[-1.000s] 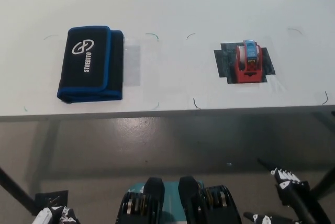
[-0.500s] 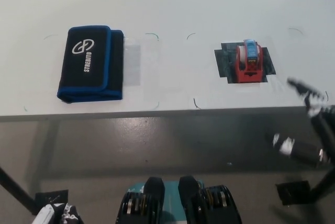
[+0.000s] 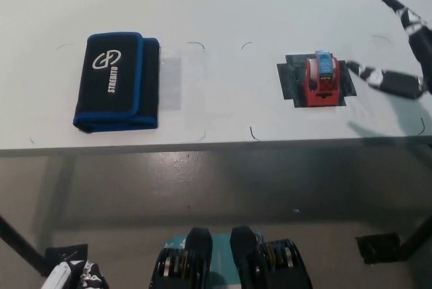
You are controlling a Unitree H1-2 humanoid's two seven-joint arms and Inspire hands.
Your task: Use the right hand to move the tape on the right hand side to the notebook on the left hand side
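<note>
A red tape dispenser (image 3: 320,81) with a blue top stands on a black patch at the table's right. The black notebook (image 3: 116,81) with blue trim and a white logo lies closed at the left. My black right hand (image 3: 403,49) is up over the table at the right edge, open, fingers spread, a short way to the right of the dispenser and not touching it. Only a bit of my white left hand (image 3: 71,277) shows at the bottom left, below the table.
The white table (image 3: 223,5) has its front edge running across the middle of the picture, with grey floor below. Thin pen marks outline zones around both objects. A clear plastic sheet (image 3: 171,83) lies just right of the notebook.
My right hand has risen from below the table's front edge at the lower right to above the tabletop, near the dispenser's right side. The dispenser and notebook have not moved.
</note>
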